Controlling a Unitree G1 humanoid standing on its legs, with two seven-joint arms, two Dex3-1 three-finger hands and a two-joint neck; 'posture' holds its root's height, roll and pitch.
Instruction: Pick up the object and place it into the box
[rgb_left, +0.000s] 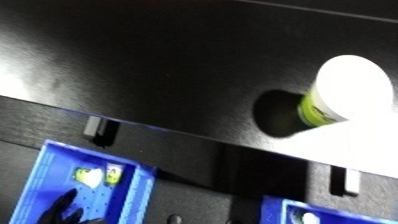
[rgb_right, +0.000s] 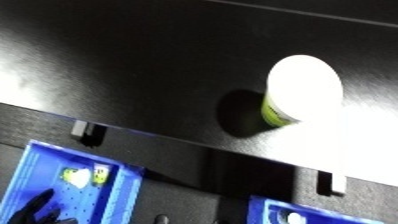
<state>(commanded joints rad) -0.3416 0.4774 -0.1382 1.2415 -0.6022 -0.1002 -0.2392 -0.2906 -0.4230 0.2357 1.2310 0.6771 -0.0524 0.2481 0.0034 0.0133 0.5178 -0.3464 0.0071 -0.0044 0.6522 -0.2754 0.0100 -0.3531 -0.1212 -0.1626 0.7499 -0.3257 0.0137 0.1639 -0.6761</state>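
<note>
One black hand shows at the lower left; a white-lidded green cup stands on the dark table above a blue bin.

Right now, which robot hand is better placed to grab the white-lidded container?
Probably right, by position only: only the left robot hand is in view, over the left blue bin. The white-lidded container lies toward the right side of the dark table, while the nearer blue bin is lower left.

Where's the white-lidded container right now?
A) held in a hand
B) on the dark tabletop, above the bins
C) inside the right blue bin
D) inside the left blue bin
B: the container sits on the dark table, apart from the left blue bin; the hand in view is away from it.
</note>
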